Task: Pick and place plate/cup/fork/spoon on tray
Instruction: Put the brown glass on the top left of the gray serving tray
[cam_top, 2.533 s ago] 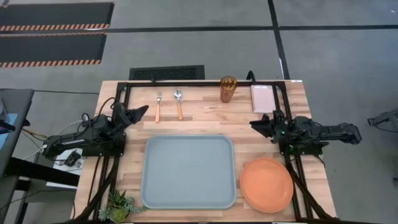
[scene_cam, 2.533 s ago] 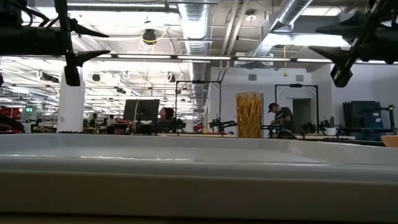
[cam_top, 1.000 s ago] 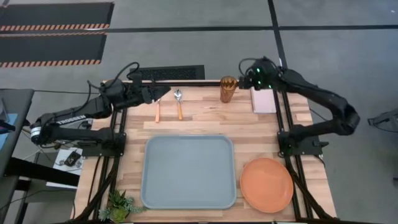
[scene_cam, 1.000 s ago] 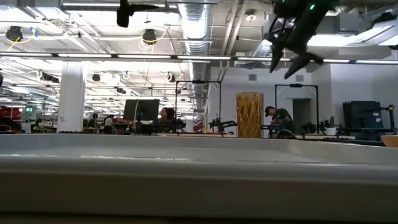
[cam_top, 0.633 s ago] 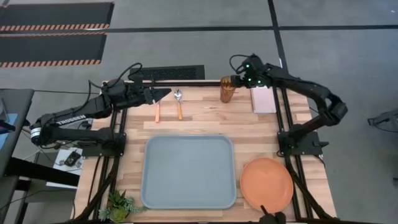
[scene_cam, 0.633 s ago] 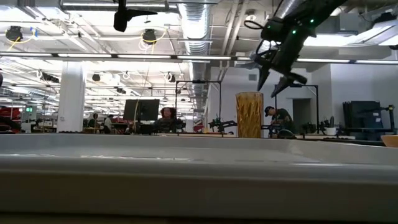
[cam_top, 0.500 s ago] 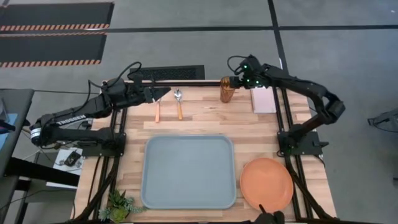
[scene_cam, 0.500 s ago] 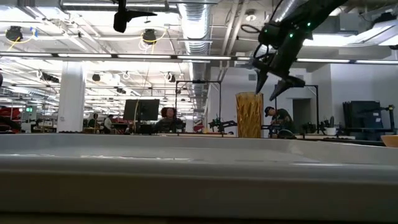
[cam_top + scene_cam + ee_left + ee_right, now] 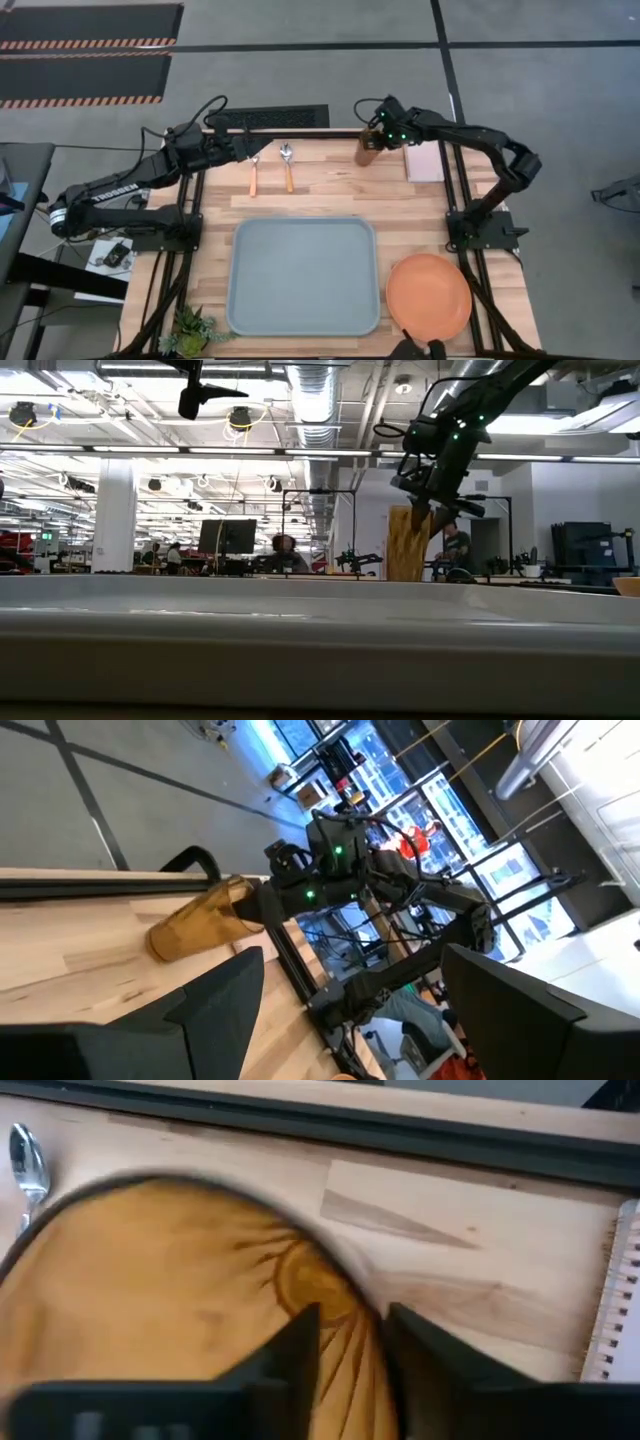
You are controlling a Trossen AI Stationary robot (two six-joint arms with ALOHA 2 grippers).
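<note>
"TROSSEN" legible on the left arm — right gripper (image 9: pixel 371 139) astride the cup (image 9: pixel 367 152) rim.

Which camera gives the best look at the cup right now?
The low view: the cup shows side-on, with the right gripper at its rim. The high view shows it from above at a slant; the right wrist view is filled by it; the left wrist view shows it far off.

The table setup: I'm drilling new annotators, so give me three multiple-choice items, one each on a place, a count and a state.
1. Where is the plate?
A. on the tray
B. on the table right of the tray
C. beside the fork

2. How many orange-handled utensils lie on the table?
A. one
B. two
C. three

3. What is on the tray?
A. nothing
B. the cup
C. the spoon

Answers: 1 B, the plate lies on wood off the tray's right edge. 2 B, only the fork and spoon. 3 A, its surface shows bare.
</note>
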